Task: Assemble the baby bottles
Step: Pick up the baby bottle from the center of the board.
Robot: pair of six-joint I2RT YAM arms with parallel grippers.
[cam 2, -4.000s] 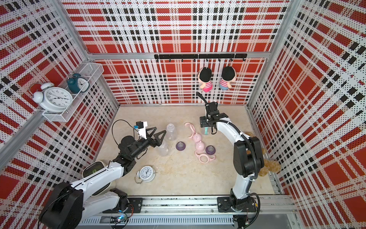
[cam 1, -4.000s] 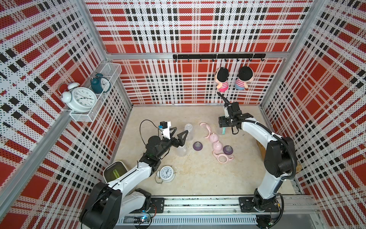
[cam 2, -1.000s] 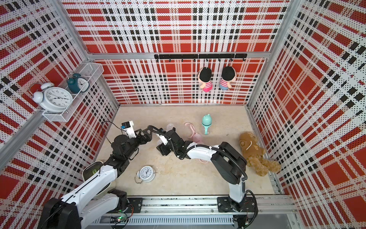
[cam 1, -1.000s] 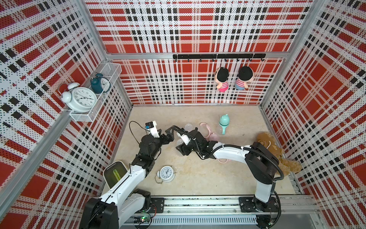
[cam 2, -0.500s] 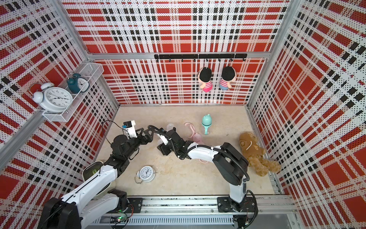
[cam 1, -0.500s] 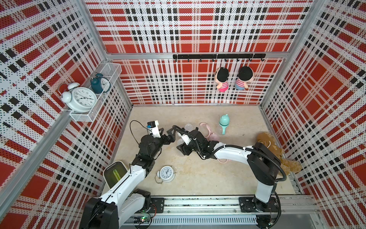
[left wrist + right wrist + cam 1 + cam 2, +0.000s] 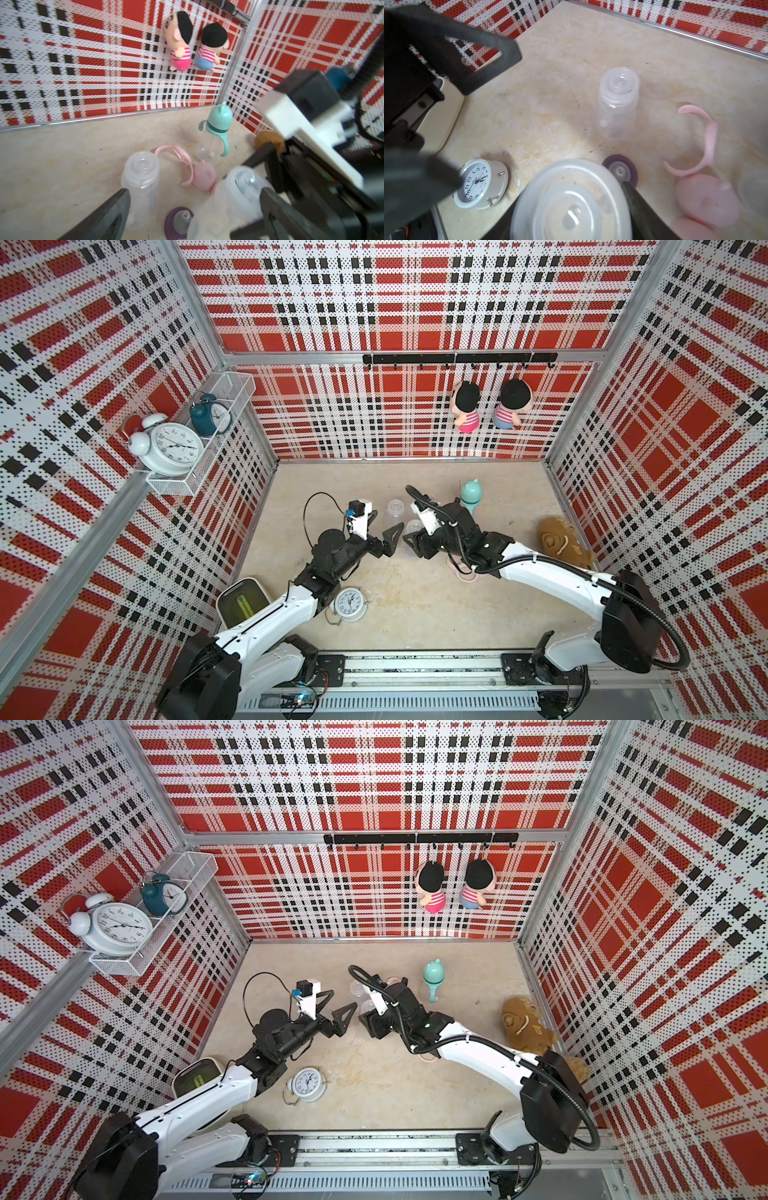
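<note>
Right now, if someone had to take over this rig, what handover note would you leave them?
Left gripper: open and empty, facing the right gripper across a small gap.
Right gripper: shut on a clear bottle with no collar on its neck.
Second clear bottle: stands uncapped on the table. The purple nipple collar lies beside it. The pink handle ring and pink cap lie loose to its right.
Done: the teal bottle stands assembled towards the back.
Left: fit collars, rings and caps on both clear bottles.
</note>
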